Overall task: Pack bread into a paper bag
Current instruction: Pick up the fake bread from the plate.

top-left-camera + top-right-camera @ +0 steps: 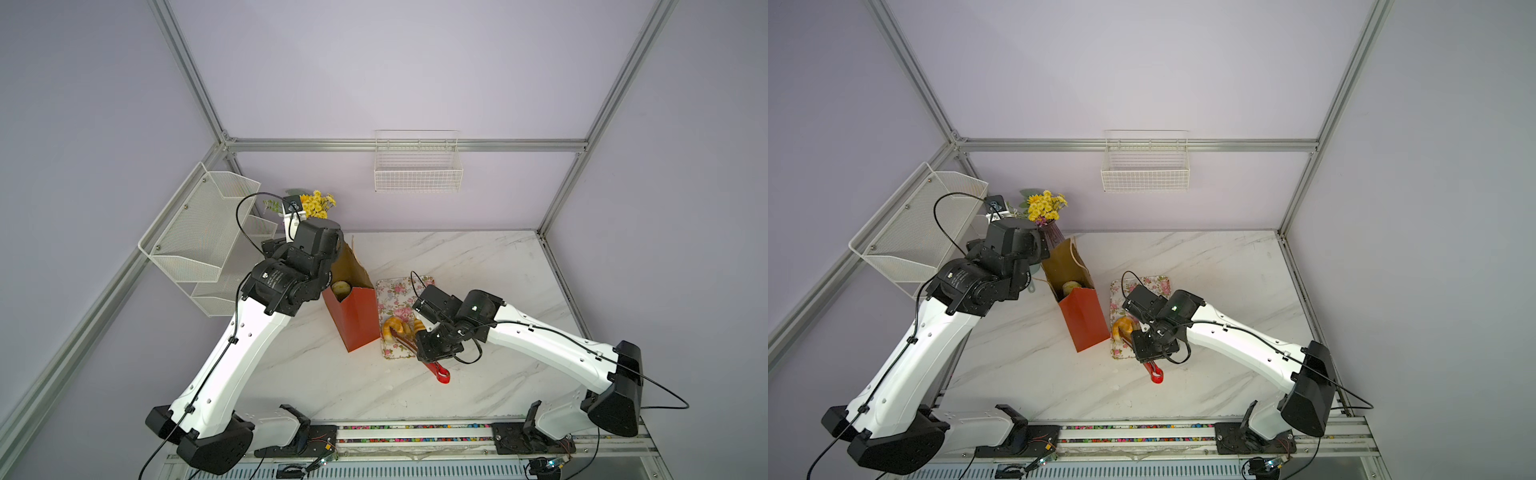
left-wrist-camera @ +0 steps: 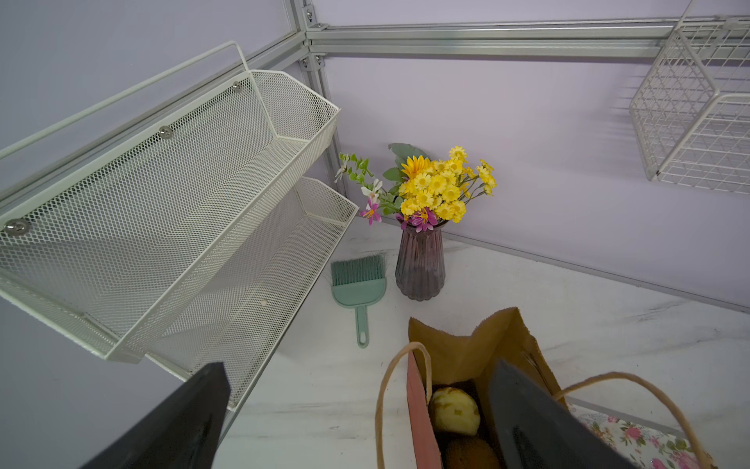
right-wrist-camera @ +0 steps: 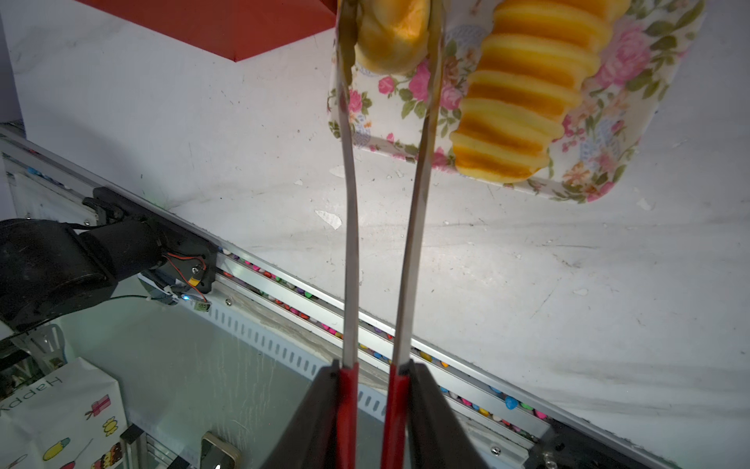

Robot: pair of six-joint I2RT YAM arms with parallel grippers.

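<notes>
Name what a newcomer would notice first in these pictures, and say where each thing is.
The red-orange paper bag stands open mid-table with bread inside. Beside it, the right hand clamps red-handled tongs around a golden bun at the floral tray. Yellow flowers brighten the back corner.

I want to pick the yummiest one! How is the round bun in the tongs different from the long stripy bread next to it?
The bun is round and smooth; the long bread has ridges all along it. The bun looks shorter than the long bread. The bun sits between the two arms of the tongs; the long bread lies outside them. Both are golden yellow and at the flowery tray.
</notes>
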